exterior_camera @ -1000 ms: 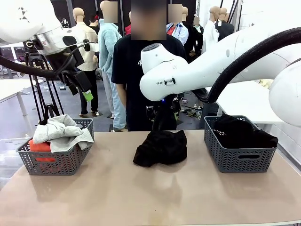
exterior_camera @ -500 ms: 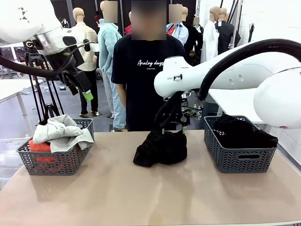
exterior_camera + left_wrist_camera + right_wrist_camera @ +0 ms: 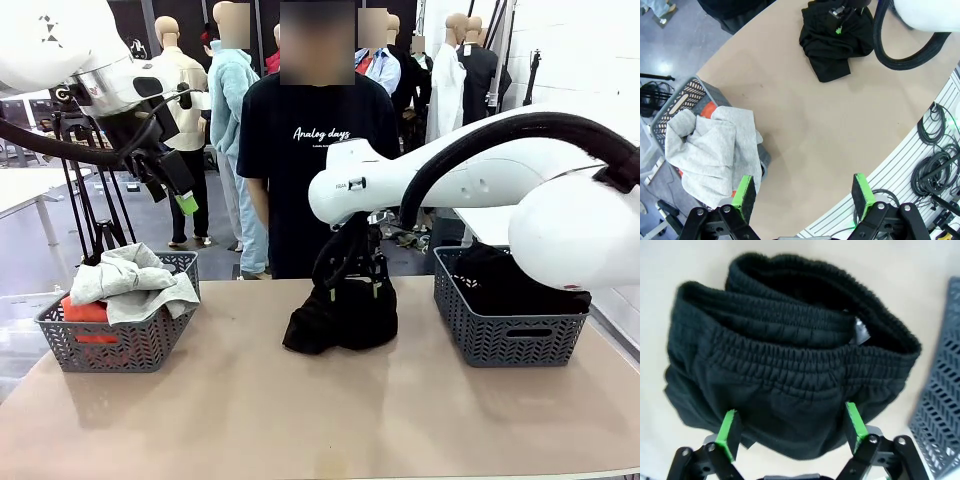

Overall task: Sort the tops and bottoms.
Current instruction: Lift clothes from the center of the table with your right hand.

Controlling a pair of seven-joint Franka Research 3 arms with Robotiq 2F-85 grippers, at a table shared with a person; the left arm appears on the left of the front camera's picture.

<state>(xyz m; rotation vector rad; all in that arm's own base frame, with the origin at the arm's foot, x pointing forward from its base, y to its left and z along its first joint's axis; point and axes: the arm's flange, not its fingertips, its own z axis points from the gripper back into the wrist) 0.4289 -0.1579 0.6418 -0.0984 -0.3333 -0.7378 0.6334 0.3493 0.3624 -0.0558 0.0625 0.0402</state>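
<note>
Reading "Analog days", the person's T-shirt (image 3: 320, 134) faces black shorts (image 3: 342, 312); both arms' fingers (image 3: 854, 423) spread open, empty.

a crumpled black pair of bottoms (image 3: 340, 315) is lying mid-table, its gathered elastic waistband (image 3: 790, 365) facing up and bunched in folds. more black bottoms (image 3: 515, 280) are sitting heaped in the grey basket on the right. over on the left, the heather-grey top (image 3: 130, 280) is draping over its basket's rim, and the orange top (image 3: 88, 312) is peeking out beneath it.
</note>
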